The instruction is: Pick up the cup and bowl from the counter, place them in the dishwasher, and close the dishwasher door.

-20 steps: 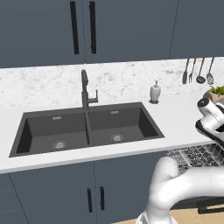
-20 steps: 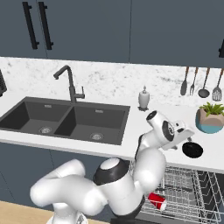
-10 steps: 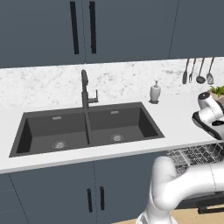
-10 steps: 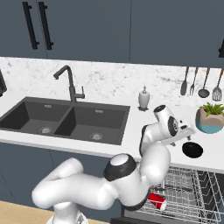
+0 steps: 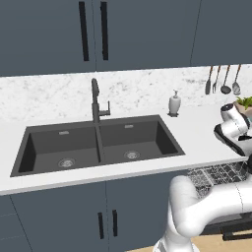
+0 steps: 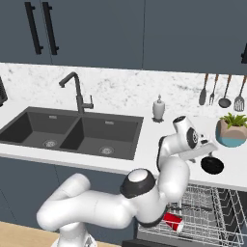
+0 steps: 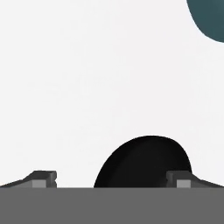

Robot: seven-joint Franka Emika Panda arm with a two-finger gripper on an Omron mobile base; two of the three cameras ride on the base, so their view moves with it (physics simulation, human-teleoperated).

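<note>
The black bowl (image 6: 212, 165) sits on the white counter (image 6: 149, 135) above the dishwasher, left of the teal pot. My gripper (image 6: 206, 150) hovers just over the bowl's near left side, open. In the hand view the bowl (image 7: 144, 164) lies low between the spread fingertips (image 7: 43, 178), closer to the right one. The red cup (image 6: 172, 222) lies on its side in the pulled-out wire rack (image 6: 212, 212) of the dishwasher. In the left base view the hand (image 5: 234, 125) is at the right edge, above the rack (image 5: 221, 172).
The teal pot with a green plant (image 6: 231, 135) stands just right of the bowl, and its rim (image 7: 210, 17) shows in the hand view. A white soap dispenser (image 6: 158, 108), hanging utensils (image 6: 224, 91), the dark double sink (image 6: 72, 132) and the faucet (image 6: 77, 91) lie to the left and behind.
The hand has shifted a little to the right, closer over the bowl. The cup and bowl have not moved.
</note>
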